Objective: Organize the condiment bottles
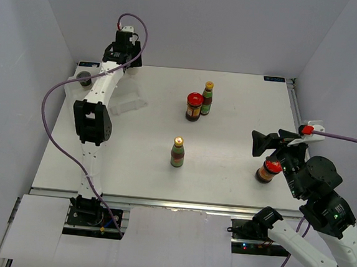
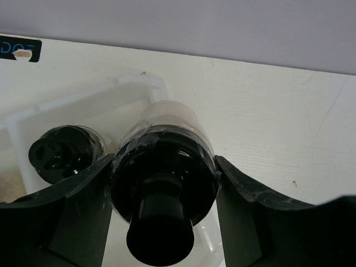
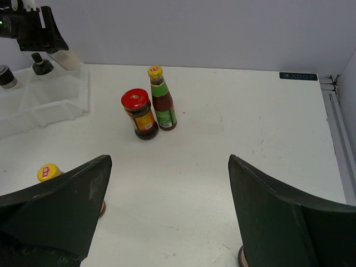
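My left gripper (image 2: 163,162) is shut on a clear shaker (image 2: 167,183) with a round black cap. It holds the shaker over the far corner of the clear tray (image 2: 130,83). A second black-capped shaker (image 2: 61,153) stands in the tray beside it. In the top view the left gripper (image 1: 127,59) is at the back left. A red-lidded jar (image 1: 194,107) and a yellow-capped bottle (image 1: 207,98) stand together mid-table. Another yellow-capped bottle (image 1: 177,152) stands alone nearer me. My right gripper (image 1: 270,148) is open and empty high above a second red-lidded jar (image 1: 267,170).
A dark-lidded jar (image 1: 83,78) sits at the tray's left end. The clear tray (image 1: 128,104) lies at the back left by the wall. The table's right rail (image 1: 296,109) runs along the right edge, and grey walls enclose the table on three sides.
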Motion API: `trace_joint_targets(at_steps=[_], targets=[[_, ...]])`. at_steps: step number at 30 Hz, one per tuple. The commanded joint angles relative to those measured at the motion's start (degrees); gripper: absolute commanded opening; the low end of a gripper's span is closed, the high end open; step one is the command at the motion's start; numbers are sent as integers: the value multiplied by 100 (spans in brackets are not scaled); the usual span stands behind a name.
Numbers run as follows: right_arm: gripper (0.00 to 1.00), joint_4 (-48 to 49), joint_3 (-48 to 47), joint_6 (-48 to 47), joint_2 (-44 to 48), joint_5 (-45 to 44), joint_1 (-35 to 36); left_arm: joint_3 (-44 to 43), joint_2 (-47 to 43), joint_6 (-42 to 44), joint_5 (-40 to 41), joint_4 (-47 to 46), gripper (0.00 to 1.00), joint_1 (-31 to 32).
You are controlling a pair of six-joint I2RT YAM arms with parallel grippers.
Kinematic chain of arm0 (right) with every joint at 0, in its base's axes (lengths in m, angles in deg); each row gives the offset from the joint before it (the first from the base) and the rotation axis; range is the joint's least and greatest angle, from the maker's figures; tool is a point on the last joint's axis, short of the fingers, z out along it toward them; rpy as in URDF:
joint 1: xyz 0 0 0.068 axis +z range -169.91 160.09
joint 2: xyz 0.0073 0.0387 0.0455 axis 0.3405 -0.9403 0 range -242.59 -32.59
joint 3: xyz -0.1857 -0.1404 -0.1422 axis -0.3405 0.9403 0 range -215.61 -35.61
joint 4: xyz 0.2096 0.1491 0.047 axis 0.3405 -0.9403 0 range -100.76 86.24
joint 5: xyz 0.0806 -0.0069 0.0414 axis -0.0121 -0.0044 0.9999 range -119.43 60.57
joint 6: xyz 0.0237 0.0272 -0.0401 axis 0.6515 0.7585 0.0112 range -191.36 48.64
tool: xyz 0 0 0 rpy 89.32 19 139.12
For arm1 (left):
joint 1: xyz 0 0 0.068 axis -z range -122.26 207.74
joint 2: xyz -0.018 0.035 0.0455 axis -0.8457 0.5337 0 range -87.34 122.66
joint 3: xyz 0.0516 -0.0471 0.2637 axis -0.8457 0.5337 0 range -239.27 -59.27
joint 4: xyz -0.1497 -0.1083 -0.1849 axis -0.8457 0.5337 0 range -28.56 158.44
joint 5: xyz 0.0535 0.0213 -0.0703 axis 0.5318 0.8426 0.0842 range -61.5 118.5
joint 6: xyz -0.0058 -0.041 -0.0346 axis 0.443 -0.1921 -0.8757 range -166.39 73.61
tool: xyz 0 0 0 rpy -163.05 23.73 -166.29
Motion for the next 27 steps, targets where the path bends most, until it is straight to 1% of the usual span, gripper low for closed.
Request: trace_joint_targets(at_steps=[1,6,18,23,27], targets=[[92,384,11,-138,-119,-113,36,11,-207,-29,-112,-696,0,-20],[91,399,35,-150,-150,-160,36,78,-108,-1,-96,-783,0,-119],[91,545,165,-166,-221,-192,35,38,120,57,-359,-870,0,-427],[91,652,229,-221,-283,-220,34,83,235,93,-413,-908,0,-452],[91,713,288,-274,-344,-251,36,91,336,109,-303,-922,0,-453]])
